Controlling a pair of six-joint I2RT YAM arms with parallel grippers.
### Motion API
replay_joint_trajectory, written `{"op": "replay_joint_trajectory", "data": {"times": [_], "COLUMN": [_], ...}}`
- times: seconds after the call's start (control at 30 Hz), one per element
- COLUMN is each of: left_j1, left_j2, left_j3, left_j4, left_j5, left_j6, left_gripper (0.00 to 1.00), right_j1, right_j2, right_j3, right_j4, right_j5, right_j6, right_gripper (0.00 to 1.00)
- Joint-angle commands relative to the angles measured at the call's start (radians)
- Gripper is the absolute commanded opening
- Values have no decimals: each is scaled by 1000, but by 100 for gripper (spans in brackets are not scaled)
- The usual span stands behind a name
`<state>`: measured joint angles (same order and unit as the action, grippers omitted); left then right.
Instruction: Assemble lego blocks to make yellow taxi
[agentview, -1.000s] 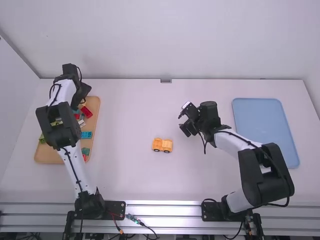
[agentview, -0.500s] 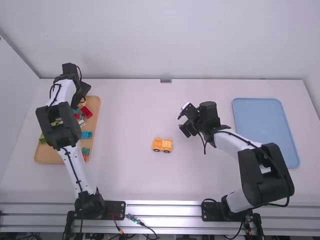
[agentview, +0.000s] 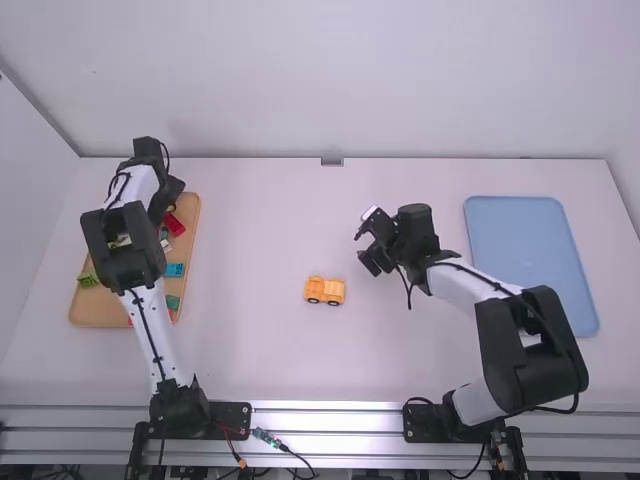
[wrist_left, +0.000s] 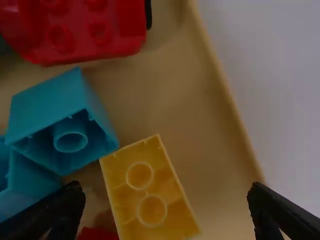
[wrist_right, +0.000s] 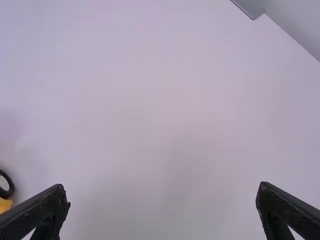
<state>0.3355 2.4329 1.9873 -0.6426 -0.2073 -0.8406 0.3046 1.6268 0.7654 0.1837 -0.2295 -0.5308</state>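
So, high view: small yellow car body (agentview: 325, 290) sits wheels down on the bench (agentview: 250, 350); base looks built, taxi top probably still to add. Spare bricks lie in the wooden tray (agentview: 95, 312) at the left. No finished taxi yet, I'd say.

Left wrist view: left claw (wrist_left: 165, 192) is spread wide, nothing clamped. Yellow block (wrist_left: 146, 189) lies in the tray between the fingertips' lines, off-centre, touching the teal block (wrist_left: 50, 105). Likely next part.

Right wrist view: right claw (wrist_right: 164, 192) apart, holding nothing; car body just beyond one finger.
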Motion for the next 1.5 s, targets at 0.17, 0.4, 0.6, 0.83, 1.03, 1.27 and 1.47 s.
{"op": "replay_joint_trajectory", "data": {"times": [0.17,0.4,0.6,0.83,1.03,1.27,1.47], "left_j1": [-11,-3,-3,-3,-3,-2,-3], "left_j2": [4,4,4,3,4,3,3], "left_j3": [5,1,1,-23,-58,-55,-55], "left_j4": [7,10,13,33,66,70,72], "left_j5": [-20,-23,-22,-22,-22,-19,-10], "left_j6": [14,31,31,29,20,23,27], "left_gripper": [76,67,62,58,57,54,56], "right_j1": [10,10,10,9,10,8,10], "right_j2": [-25,-25,-25,-25,-25,-25,-25], "right_j3": [13,13,13,13,13,13,13], "right_j4": [0,-2,-19,-19,-18,-18,-17], "right_j5": [-1,-1,-1,-1,23,36,37], "right_j6": [-4,-4,-5,-4,-4,-4,-5], "right_gripper": [99,99,99,99,99,99,99]}}
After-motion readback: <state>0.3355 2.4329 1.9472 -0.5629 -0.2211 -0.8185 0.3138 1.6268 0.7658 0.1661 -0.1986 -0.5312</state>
